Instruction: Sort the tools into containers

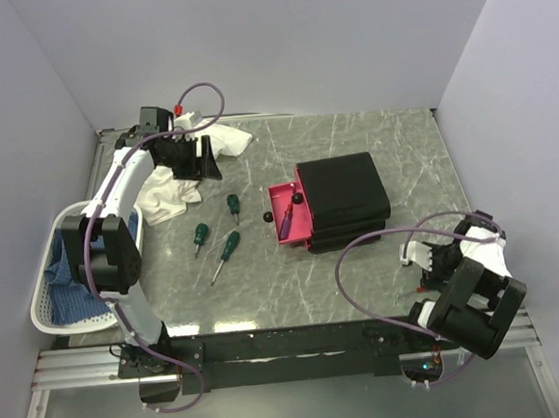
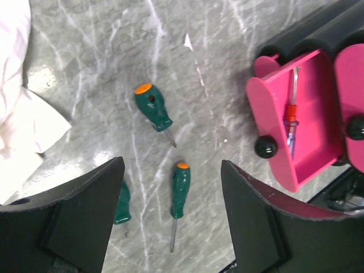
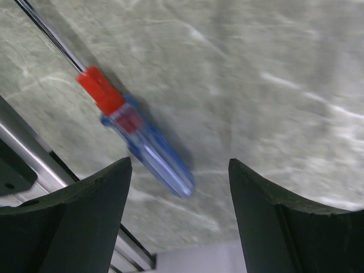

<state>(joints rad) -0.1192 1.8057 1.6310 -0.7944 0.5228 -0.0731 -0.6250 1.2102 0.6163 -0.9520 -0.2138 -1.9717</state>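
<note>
left fingers (image 2: 85, 227) wide apart, nothing held, well above the grey marbled tabletop (image 2: 91, 62) at its far left, beside the white cloth (image 1: 167, 194). below them, three green screwdrivers (image 2: 153, 108) loose on the tabletop, each apart from the others: one out ahead of the fingers, a second (image 2: 180, 193) between the two fingers in the wrist view, a third (image 2: 121, 203) half hidden behind one finger. orange butt ends on the first two. from above, all three between the white cloth and the drawer unit (image 1: 344, 196), none touching it.

drawer unit black, right of centre, with one pink drawer (image 1: 290, 216) pulled out to the left and a round black knob (image 2: 265, 147) on its front. inside that drawer, a slim screwdriver (image 2: 292, 116) with a red collar, lying along the drawer's length.

right fingers (image 3: 74, 222) wide apart too and empty, close over the near right of the tabletop. just under them, untouched, a red-and-blue screwdriver (image 3: 133, 133), flat on the stone and slightly blurred, with its metal shaft toward the upper left corner of the wrist view and its blue end toward the gap between the fingers.

at the left edge, a basket (image 1: 46, 314) with blue cloth (image 1: 72, 283) in it. lettering on the handles too small or blurred to read.
</note>
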